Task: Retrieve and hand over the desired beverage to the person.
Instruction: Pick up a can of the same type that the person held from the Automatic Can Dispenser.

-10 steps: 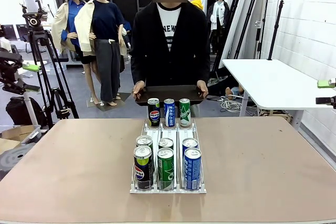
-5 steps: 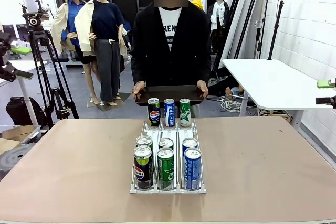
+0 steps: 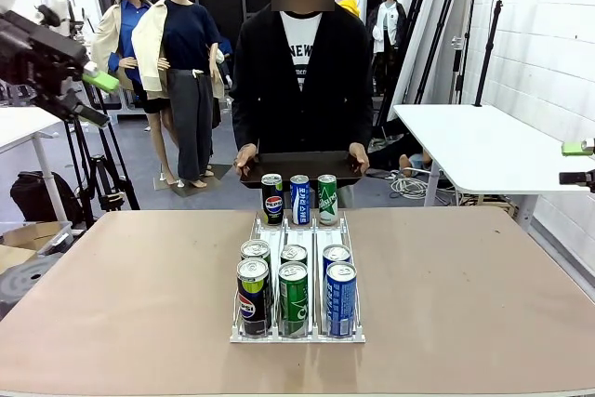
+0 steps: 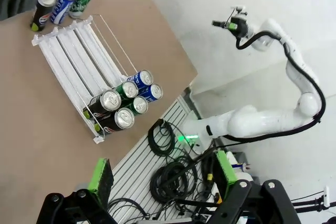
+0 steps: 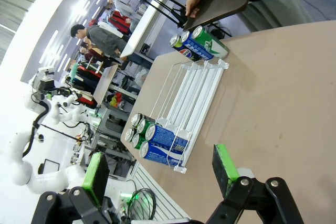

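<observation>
Beverage cans [image 3: 293,297] stand on the table [image 3: 465,304], well apart from both sets of fingers. We list the items by size.

1. Table: it carries the rack and every can.
2. Person [image 3: 297,81]: stands beyond the table's far edge, the item farthest from the fingers, with both hands on a dark tray [image 3: 297,166].
3. White wire rack [image 5: 193,88]: three lanes. In the right wrist view we see it ahead of the gap between the pads, running away from them. In the left wrist view it lies ahead and toward the left-hand pad.
4. Cans: six fill the rack end nearer the fingers, two per lane. A Pepsi can [image 3: 272,198], a blue can [image 3: 299,198] and a green can [image 3: 327,198] stand upright just past the far end, near the tray.
5. Left gripper [image 4: 163,174]: fingers wide apart, raised high off the table's left side in the front view.
6. Right gripper [image 5: 160,171]: fingers wide apart, off the table's right side, well short of the rack.
</observation>
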You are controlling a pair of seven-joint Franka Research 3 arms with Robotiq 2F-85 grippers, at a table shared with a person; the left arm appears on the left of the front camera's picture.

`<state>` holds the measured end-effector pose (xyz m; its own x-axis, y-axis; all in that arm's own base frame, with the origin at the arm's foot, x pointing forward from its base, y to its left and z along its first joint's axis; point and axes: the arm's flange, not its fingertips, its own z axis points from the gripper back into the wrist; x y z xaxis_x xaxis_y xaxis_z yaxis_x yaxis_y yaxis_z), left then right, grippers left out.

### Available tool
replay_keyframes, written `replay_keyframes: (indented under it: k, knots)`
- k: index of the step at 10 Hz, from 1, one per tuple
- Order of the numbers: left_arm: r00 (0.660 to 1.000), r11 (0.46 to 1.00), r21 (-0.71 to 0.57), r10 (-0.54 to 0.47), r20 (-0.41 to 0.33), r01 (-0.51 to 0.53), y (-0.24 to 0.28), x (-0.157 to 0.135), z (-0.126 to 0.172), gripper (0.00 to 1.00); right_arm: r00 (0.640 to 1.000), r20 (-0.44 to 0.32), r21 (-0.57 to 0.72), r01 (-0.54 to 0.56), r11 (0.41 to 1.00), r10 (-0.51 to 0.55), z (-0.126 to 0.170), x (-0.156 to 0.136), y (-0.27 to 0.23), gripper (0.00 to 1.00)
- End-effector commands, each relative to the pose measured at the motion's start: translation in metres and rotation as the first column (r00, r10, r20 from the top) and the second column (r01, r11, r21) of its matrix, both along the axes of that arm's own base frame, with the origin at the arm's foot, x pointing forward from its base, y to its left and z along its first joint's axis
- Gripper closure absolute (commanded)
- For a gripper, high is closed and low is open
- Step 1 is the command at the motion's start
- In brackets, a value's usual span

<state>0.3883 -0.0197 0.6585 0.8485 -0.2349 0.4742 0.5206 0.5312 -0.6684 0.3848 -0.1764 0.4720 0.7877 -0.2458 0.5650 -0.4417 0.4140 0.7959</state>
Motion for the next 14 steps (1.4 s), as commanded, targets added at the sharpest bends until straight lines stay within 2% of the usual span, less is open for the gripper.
replay_keyframes:
  k: [1, 5, 7, 10, 12, 14]
  knots:
    - [1.000, 0.994, 0.107, -0.004, 0.021, 0.002, -0.027, -0.005, 0.009, 0.00, 1.000, -0.006, 0.004, 0.002, 1.000, -0.002, -0.001, 0.000, 0.000, 0.00]
    - [0.995, 0.957, 0.285, -0.077, 0.057, 0.057, -0.106, -0.010, 0.018, 0.00, 1.000, -0.006, 0.004, 0.002, 1.000, -0.002, -0.001, 0.000, 0.000, 0.00]
    - [0.992, 0.927, 0.369, -0.102, 0.079, 0.066, -0.150, -0.006, 0.005, 0.00, 1.000, -0.006, 0.004, 0.002, 1.000, -0.002, -0.001, 0.000, 0.000, 0.00]
    - [0.988, 0.891, 0.443, -0.141, 0.064, 0.098, -0.209, 0.005, -0.019, 0.00, 1.000, -0.006, 0.004, 0.002, 1.000, -0.002, -0.001, 0.000, 0.000, 0.00]
    - [0.982, 0.864, 0.497, -0.152, 0.108, 0.079, -0.238, -0.009, -0.023, 0.00, 1.000, -0.006, 0.004, 0.002, 1.000, -0.002, -0.001, 0.000, 0.000, 0.00]
    - [0.978, 0.800, 0.597, -0.169, 0.125, 0.062, -0.264, -0.024, -0.028, 0.00, 1.000, -0.006, 0.004, 0.002, 1.000, -0.002, -0.001, 0.000, 0.000, 0.00]
